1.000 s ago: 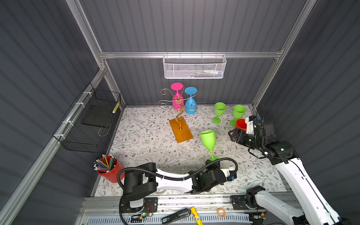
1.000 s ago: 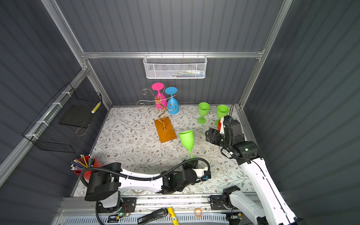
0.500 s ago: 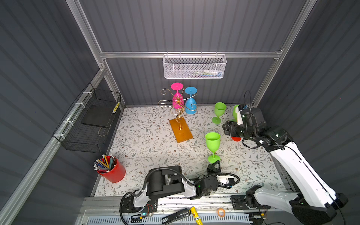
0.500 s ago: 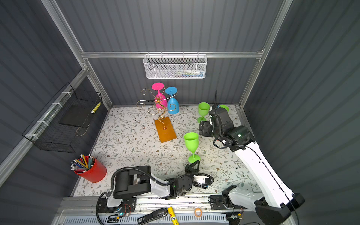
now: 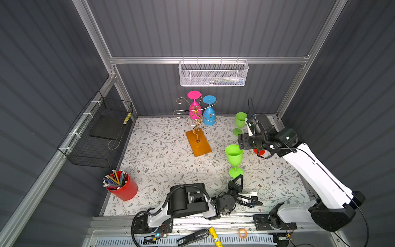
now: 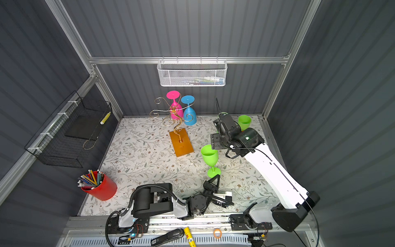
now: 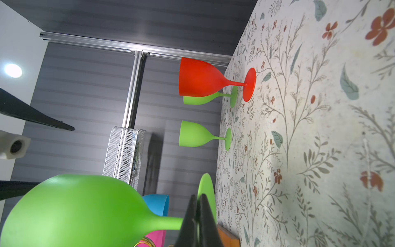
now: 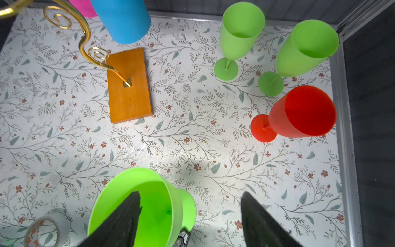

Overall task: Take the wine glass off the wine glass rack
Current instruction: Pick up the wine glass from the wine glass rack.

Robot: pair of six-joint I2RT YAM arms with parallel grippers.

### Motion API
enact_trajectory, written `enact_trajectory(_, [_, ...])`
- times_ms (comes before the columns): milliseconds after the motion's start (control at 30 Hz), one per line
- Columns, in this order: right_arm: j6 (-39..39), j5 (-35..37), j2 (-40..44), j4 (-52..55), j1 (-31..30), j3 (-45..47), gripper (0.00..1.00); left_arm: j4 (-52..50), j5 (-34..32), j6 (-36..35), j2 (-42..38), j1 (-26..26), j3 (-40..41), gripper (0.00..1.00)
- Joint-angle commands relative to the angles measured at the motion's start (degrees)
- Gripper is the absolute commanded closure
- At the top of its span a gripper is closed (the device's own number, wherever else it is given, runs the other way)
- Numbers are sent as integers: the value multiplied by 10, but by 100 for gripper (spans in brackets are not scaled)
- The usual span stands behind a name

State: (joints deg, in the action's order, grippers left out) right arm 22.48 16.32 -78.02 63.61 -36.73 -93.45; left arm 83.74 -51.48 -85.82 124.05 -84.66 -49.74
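Two glasses hang bowl-down from the wine glass rack (image 5: 197, 119), as I read it in both top views. A pink glass (image 5: 194, 108) and a blue glass (image 5: 209, 115) sit side by side on the scroll arms toward the back wall. The rack's wooden base sits on the floral counter (image 5: 162, 154) near the rear middle.

The green wine glass (image 5: 234, 154) is off the rack. It is held upright in front of the base and to its right, well apart from the wire. My left fingers (image 7: 188, 226) are pressed together on its stem right beside the foot. The left wrist camera shows the stem running into them, with the foot disc just behind. The foot is clear of the counter.

My right fingers (image 8: 119, 222) are spread wide with nothing between them. In the right wrist view one finger lies across the green bowl's mouth and the other stands clear of it. In a top view that arm's end hangs just beside the rim.

Near the rear right corner a second green glass (image 8: 240, 32), a third green glass (image 8: 307, 47) and a red glass (image 8: 303, 111) stand upright, close together. A red pencil cup (image 5: 123, 188) stands at the front left, and the right wrist view also shows a roll of tape (image 8: 47, 228). A white mesh basket (image 5: 213, 73) hangs on the back wall and a black wire basket (image 5: 100, 132) on the left wall.
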Motion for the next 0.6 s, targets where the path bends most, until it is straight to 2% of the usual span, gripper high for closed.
enact_trajectory(0, [-10,23,-13,34,-11,-26,26,39,-8,-8,3,0,-5,100])
enact_trajectory(400, [-15,51,-64,74,-36,-55,33,39,-13,-14,13,9,-10,100])
enact_trajectory(567, [-17,52,-85,92,-39,-68,39,39,-17,-13,20,16,-17,100])
